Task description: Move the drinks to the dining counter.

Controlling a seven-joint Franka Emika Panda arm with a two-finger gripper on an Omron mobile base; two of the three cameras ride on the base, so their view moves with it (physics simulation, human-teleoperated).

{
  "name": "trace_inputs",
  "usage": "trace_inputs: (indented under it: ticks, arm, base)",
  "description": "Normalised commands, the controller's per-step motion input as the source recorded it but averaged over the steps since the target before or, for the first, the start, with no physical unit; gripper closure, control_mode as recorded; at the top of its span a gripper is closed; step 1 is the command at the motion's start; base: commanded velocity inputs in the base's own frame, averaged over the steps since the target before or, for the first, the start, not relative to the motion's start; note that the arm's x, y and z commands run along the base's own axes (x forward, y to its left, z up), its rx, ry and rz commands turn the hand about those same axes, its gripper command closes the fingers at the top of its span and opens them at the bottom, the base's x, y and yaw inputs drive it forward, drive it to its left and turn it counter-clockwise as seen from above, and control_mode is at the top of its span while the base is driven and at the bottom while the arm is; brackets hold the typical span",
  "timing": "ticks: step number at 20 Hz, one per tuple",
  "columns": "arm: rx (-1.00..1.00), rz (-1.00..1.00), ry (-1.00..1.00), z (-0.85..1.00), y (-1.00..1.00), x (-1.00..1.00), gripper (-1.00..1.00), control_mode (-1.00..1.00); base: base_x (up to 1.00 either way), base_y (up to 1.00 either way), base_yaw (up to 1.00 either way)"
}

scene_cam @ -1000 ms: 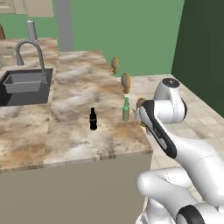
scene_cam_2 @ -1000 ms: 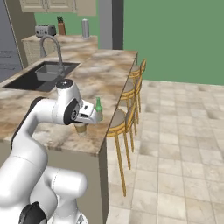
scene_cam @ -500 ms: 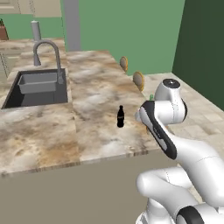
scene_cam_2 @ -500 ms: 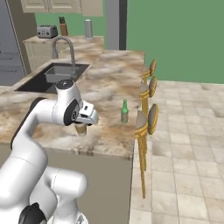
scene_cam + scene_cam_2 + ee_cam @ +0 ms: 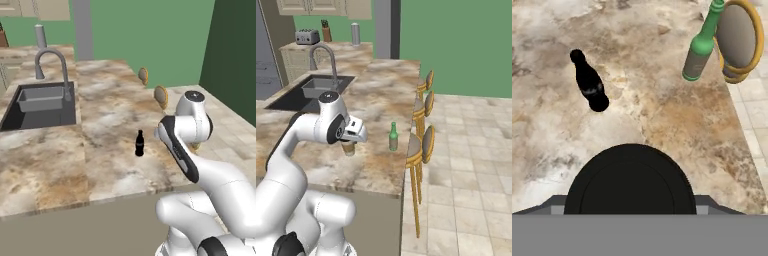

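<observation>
Green walls wrap this rendered kitchen, and we're parked at the long tan-and-white marbled stone bench [image 5: 105,150] with round tan stool seats [image 5: 427,145] lined up along its right edge. Further back sits a dark sink basin [image 5: 42,102] with a curved grey faucet [image 5: 52,65], and in the right base view we can spot a toaster [image 5: 307,36] on the rear counter.

Our tool [image 5: 349,146] has its fingers closed around the short tan paper cup with a dark lid [image 5: 348,148]; from the right side the cup hangs just under the wrist, above the stone. In the hand view the cup's black round lid [image 5: 630,180] sits right at the bottom, close to the camera. We honestly can't tell whether the cup's base is touching the slab or floating just over it.

The small black cola-style bottle [image 5: 140,144] stands upright on the bench, a bit left of the arm. The slim green glass bottle [image 5: 393,137] is upright too, near the stool-side edge, just beside one seat. Both bottles are apart from each other and from the cup.
</observation>
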Motion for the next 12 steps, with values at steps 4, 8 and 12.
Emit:
trace_inputs:
  ticks: [4,8,12]
  arm:
    - [0.00,0.00,0.00,0.00,0.00,0.00,1.00,1.00]
    - [0.00,0.00,0.00,0.00,0.00,0.00,1.00,1.00]
    - [0.02,0.00,0.00,-0.51,-0.10,0.04,1.00,-1.00]
  base:
    - [0.30,-0.67,0.00]
    - [0.15,-0.53,0.00]
    - [0.00,0.00,0.00]
